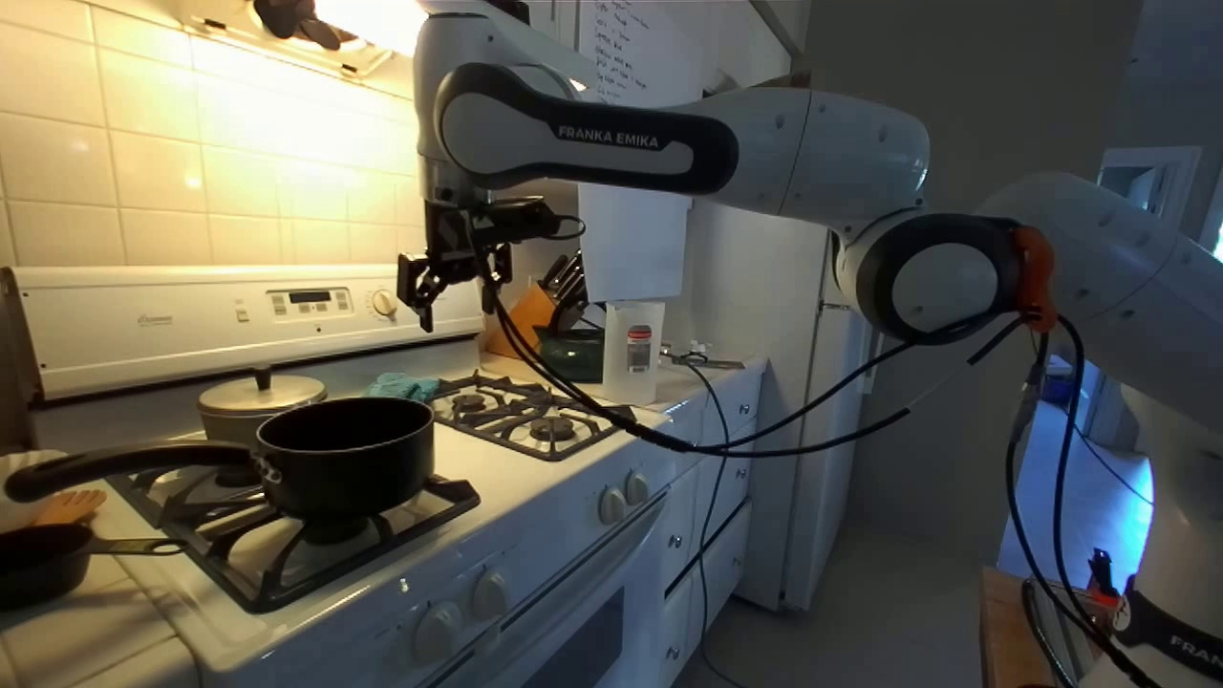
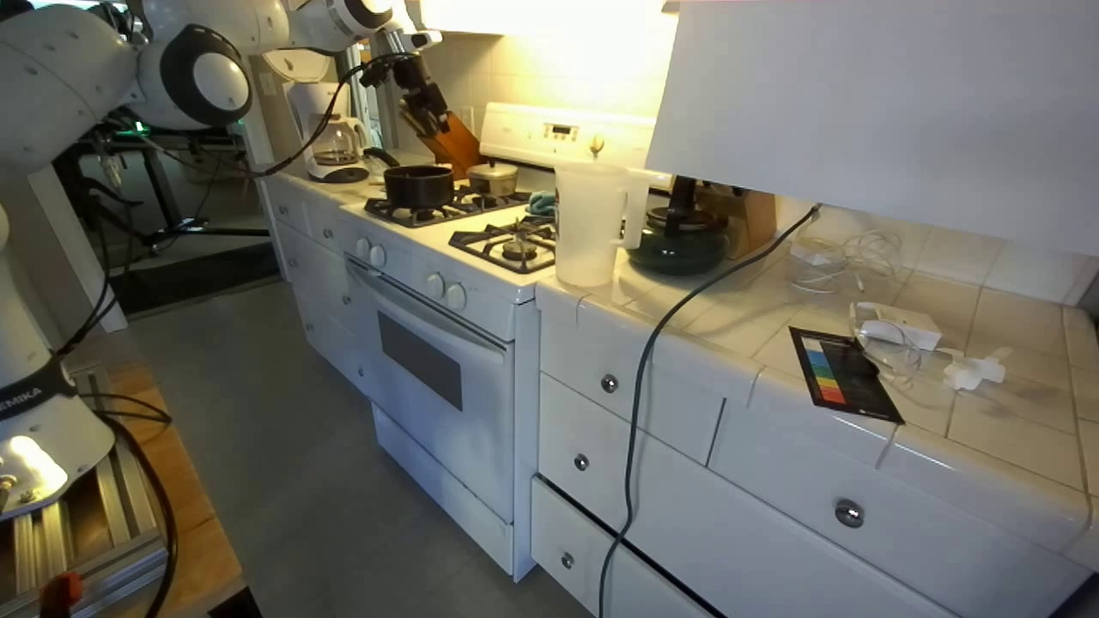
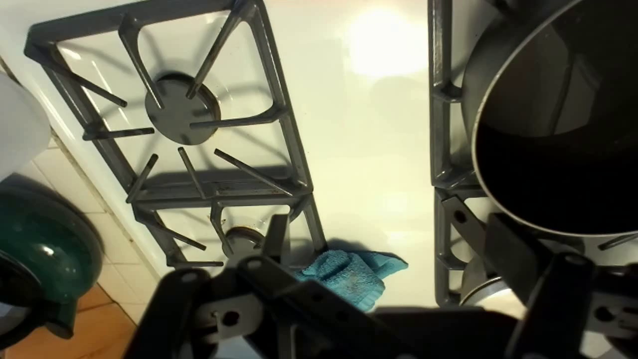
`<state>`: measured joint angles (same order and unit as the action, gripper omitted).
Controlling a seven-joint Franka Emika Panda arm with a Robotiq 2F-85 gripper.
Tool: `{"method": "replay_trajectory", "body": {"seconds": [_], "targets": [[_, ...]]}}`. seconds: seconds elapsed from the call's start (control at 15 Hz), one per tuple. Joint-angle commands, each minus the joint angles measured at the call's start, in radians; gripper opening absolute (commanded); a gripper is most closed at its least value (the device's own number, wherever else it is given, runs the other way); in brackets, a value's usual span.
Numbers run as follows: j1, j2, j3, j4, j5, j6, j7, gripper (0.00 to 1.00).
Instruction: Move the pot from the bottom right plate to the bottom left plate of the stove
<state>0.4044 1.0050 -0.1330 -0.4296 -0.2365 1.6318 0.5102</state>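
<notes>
The pot [image 1: 349, 459], black and round with a long dark handle, stands upright on the grate of the bottom left plate [image 1: 373, 547]. It also shows in an exterior view [image 2: 419, 185] and at the right of the wrist view [image 3: 553, 114], with its handle out of frame there. The bottom right plate [image 1: 552, 430] is bare; its burner shows in the wrist view [image 3: 182, 109]. My gripper [image 1: 457, 291] hangs above the back of the stove, apart from the pot. In the wrist view my gripper [image 3: 366, 214] has its fingers spread with nothing between them.
A silver lidded pot [image 1: 263, 394] stands behind the pot. A blue cloth [image 3: 349, 279] lies between the rear grates. A shallow dark pan [image 1: 43, 564] is left of the stove. A white pitcher [image 2: 592, 223] and green kettle [image 2: 678, 245] stand on the right.
</notes>
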Motion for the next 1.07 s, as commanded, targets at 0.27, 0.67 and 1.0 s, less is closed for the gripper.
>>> {"method": "replay_trajectory", "body": {"seconds": [0.27,0.67,1.0], "targets": [[0.017,-0.004,0.034,-0.001,0.007,0.147,-0.224,1.00],[0.022,0.002,0.022,0.000,-0.003,0.136,-0.205,1.00],[0.109,0.019,0.034,-0.027,-0.026,0.114,-0.304,1.00]]}}
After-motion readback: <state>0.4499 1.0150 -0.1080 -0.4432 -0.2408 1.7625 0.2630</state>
